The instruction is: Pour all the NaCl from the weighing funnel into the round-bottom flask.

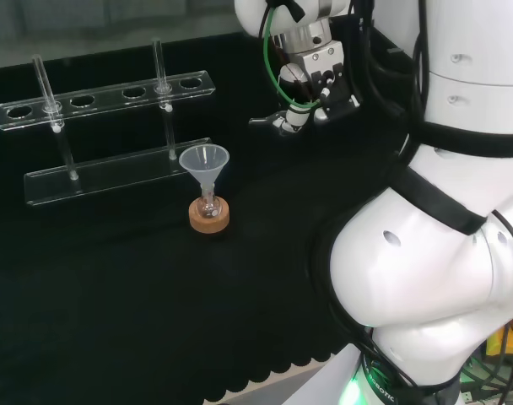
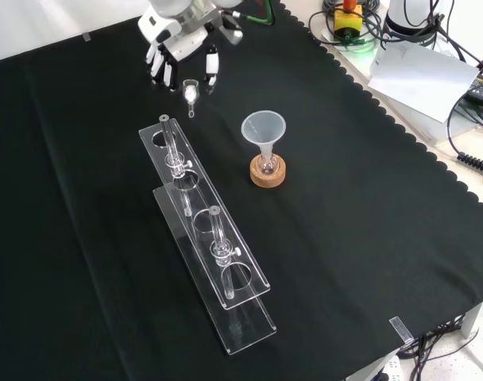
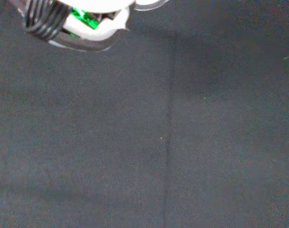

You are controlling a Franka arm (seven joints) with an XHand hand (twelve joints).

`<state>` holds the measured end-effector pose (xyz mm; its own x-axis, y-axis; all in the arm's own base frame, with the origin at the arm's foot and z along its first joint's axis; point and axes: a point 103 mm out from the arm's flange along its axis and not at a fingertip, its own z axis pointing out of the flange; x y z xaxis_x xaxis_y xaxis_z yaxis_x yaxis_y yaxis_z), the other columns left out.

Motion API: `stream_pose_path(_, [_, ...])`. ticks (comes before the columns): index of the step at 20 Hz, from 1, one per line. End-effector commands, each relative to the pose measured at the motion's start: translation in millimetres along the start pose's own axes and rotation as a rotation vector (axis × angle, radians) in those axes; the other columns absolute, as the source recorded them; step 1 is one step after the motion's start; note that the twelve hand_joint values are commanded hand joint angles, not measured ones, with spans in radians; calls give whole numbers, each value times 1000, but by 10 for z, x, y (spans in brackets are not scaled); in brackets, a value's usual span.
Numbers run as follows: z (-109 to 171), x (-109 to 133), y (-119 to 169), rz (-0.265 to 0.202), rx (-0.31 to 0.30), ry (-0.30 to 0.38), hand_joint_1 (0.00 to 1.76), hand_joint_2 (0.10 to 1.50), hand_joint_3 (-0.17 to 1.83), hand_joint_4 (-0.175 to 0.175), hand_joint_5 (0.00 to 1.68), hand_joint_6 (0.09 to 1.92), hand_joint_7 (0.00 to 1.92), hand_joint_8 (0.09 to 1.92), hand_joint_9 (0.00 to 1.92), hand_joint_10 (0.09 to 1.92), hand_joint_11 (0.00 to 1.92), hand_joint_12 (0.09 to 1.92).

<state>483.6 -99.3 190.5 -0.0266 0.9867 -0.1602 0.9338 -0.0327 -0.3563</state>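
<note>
Weighing funnel held in the hand above the cloth.
Fingers are seen gripping the weighing funnel; salt could be spilled if it is tipped before the flask's funnel is reached.

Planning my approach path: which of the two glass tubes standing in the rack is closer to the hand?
The tube at the rack's far end in the front view, just below the hand; the other tube stands farther down the rack.

No writing, label, number or sign can be read anywhere in these views. Some print runs along the arm's base at the lower right of the head view, too small to make out.
</note>
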Motion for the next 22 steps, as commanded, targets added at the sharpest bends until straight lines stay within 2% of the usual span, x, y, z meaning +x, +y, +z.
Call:
stream_pose_path(1, [-113,-36,-393,15,0,-37,1110,652,717,175,1210,813,550,639,845,471,586,1211])
stream_pose_path(11, [-236,30,-718,-9,19,-89,1110,647,726,175,1211,816,554,639,857,473,588,1213])
stream_pose_path(22, [-418,369,-915,-56,13,-141,1111,643,734,175,1211,820,565,641,867,471,593,1213])
